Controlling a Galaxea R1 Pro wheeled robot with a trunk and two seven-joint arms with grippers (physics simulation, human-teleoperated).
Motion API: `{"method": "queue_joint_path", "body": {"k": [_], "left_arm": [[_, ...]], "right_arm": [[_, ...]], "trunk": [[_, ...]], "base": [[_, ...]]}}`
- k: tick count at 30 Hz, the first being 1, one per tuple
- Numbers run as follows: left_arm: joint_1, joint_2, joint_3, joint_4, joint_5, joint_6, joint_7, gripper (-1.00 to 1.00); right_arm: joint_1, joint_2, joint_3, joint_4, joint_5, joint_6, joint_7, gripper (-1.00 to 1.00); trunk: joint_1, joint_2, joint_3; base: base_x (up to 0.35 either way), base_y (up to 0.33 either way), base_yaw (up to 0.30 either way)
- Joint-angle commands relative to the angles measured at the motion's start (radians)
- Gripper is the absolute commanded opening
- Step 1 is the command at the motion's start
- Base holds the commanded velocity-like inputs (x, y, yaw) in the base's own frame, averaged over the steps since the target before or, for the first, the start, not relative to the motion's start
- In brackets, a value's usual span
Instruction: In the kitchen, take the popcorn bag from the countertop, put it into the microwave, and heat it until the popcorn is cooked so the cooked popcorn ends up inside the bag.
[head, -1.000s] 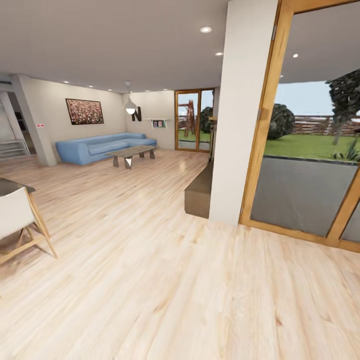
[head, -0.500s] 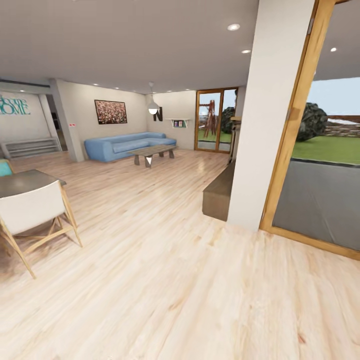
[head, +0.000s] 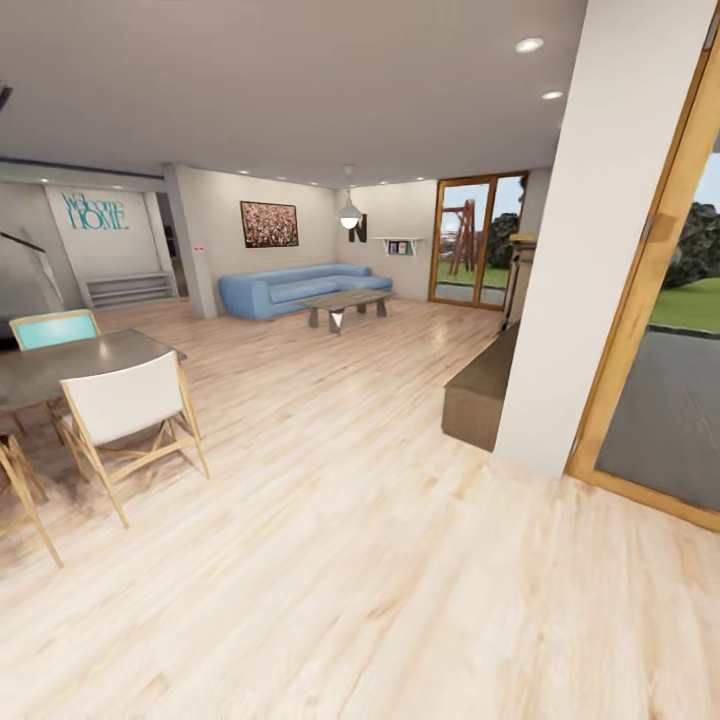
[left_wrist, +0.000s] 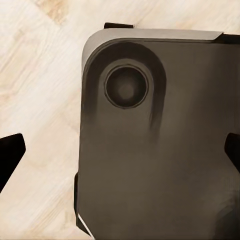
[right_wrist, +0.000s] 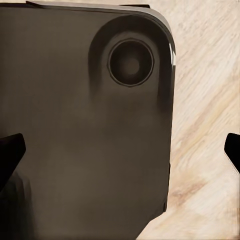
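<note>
Looking out from the head camera, the view took in an open living room with a pale wooden floor (head: 330, 560). A blue sofa (head: 295, 288) stood against the far wall, with a low coffee table (head: 345, 305) just in front of it and a framed picture (head: 269, 224) on the wall above. At the left, a dark dining table (head: 75, 362) had a white chair (head: 130, 412) beside it and a teal chair (head: 52, 329) behind. A white pillar (head: 600, 250) rose at the right, next to a wood-framed glass door (head: 672, 330) giving onto grass. The popcorn bag, the countertop and the microwave lay somewhere outside these pictures, so their place relative to either gripper could not be told.

From the left wrist camera, the left gripper (left_wrist: 120, 155) had its two dark fingertips spread to opposite edges of the picture, open and holding nothing, above a dark rounded panel of the robot's base (left_wrist: 160, 150) and the wooden floor.

From the right wrist camera, the right gripper (right_wrist: 120, 150) was likewise open and empty, its fingertips wide apart over the same kind of dark panel and floor.
</note>
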Motion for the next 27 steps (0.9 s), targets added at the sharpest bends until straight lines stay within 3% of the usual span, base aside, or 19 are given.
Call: {"method": "queue_joint_path", "body": {"k": [1, 27], "left_arm": [[0.000, 0.000, 0.000, -0.001, 0.008, -0.002, 0.000, 1.00], [0.000, -0.002, 0.002, -0.001, 0.012, -0.001, 0.000, 1.00]], "right_arm": [[0.000, 0.000, 0.000, 0.000, -0.001, -0.003, -0.001, 1.00], [0.000, 0.000, 0.008, 0.001, 0.011, -0.003, -0.002, 1.00]], "trunk": [[0.000, 0.000, -0.001], [0.000, 0.000, -0.001]], "base": [[0.000, 0.000, 0.274], [0.000, 0.000, 0.280]]}}
